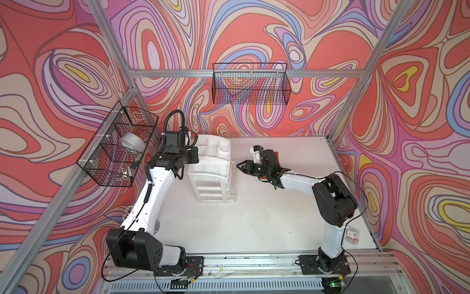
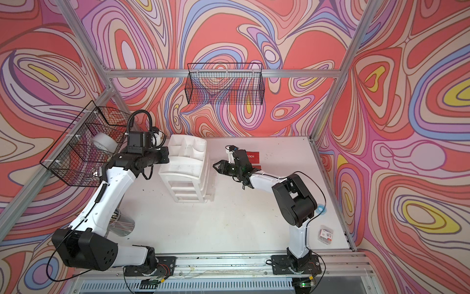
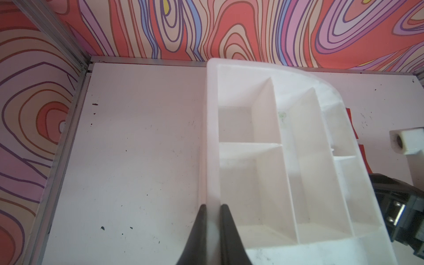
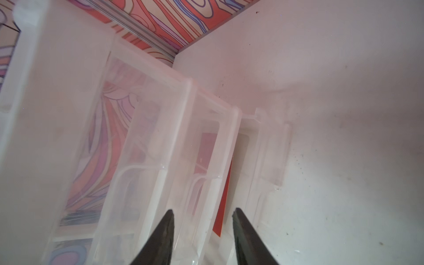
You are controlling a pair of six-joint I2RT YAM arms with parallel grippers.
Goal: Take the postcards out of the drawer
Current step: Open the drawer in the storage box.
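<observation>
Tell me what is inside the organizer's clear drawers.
One red postcard shows through the frosted walls of the drawers, low in the stack; its print and anything beneath it are hidden.

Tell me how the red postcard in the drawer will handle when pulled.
The postcard looks sheet-thin, so it is probably light and bendy. Lying close against the clear drawer wall, it may drag or slip from a pinch.

White table [image 1: 229,229], organizer [image 1: 213,169], red postcards [image 2: 251,155], labelled box [image 2: 326,233]
</observation>
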